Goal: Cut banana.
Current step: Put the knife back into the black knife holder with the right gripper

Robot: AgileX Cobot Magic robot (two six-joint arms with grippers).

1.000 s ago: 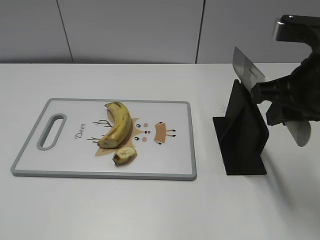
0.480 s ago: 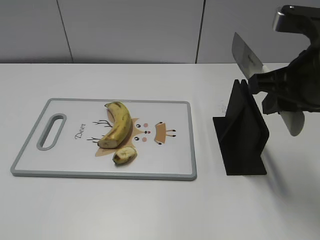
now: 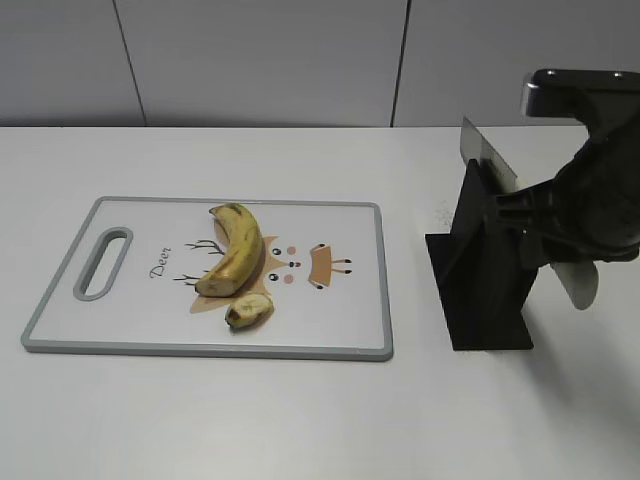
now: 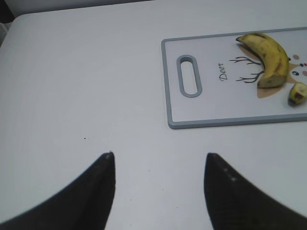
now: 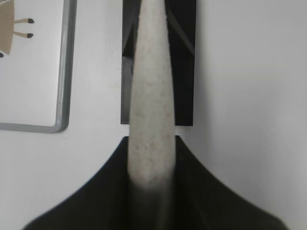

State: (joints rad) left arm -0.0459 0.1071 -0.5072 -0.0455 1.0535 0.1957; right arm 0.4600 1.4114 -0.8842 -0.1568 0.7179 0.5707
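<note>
A yellow banana lies on the white cutting board, with a small cut-off end piece beside its near tip. Both also show in the left wrist view: banana, piece. My right gripper is shut on the knife's pale speckled handle. The knife blade sticks up beside the black knife stand, not in its slot. My left gripper is open and empty over bare table, left of the board.
The board has a grey rim, a handle slot and a deer drawing. The black stand sits on the white table right of the board's edge. A grey wall runs behind the table.
My right gripper has moved down and left with the knife. The blade has come down beside the black stand. The banana and its cut piece have not moved.
</note>
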